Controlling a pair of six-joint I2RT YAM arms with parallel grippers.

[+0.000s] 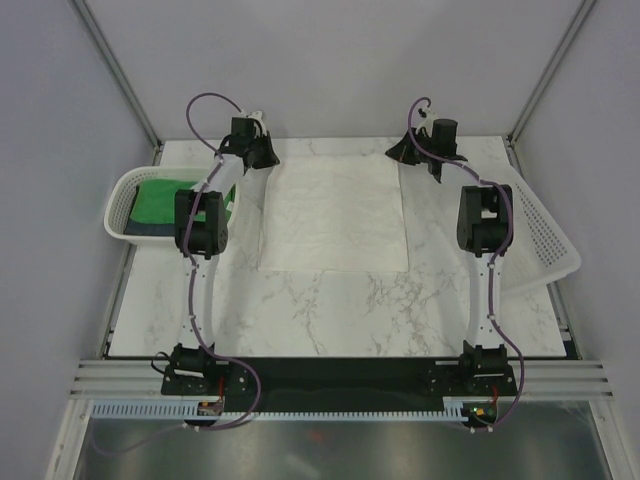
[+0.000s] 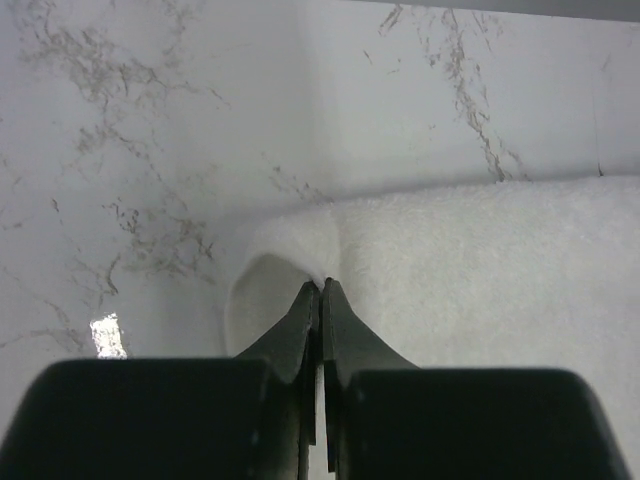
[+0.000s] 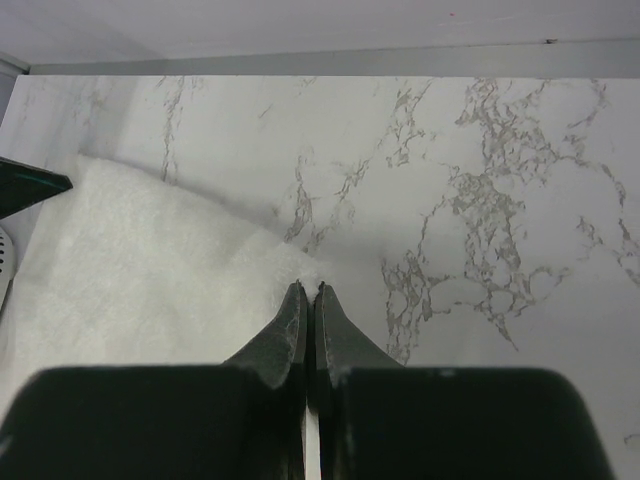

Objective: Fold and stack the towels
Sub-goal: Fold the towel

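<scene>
White towel lies spread flat on the marble bench, in the middle and toward the far edge. Its near hem runs straight across mid-bench.

Left gripper is at the towel's far-left corner. Its fingers are pressed together on a raised pucker of terry, with the corner lifted slightly off the marble around the tips.

Right gripper is at the far-right corner. Its fingers are closed tip to tip, nipping the very point of the cloth (how deep the bite goes is hard to tell).

Green towel sits inside the white basket at the left edge. The navy towel shows as a dark strip at its near side.

A second perforated basket lies tilted at the right edge, just beside the right arm.
</scene>
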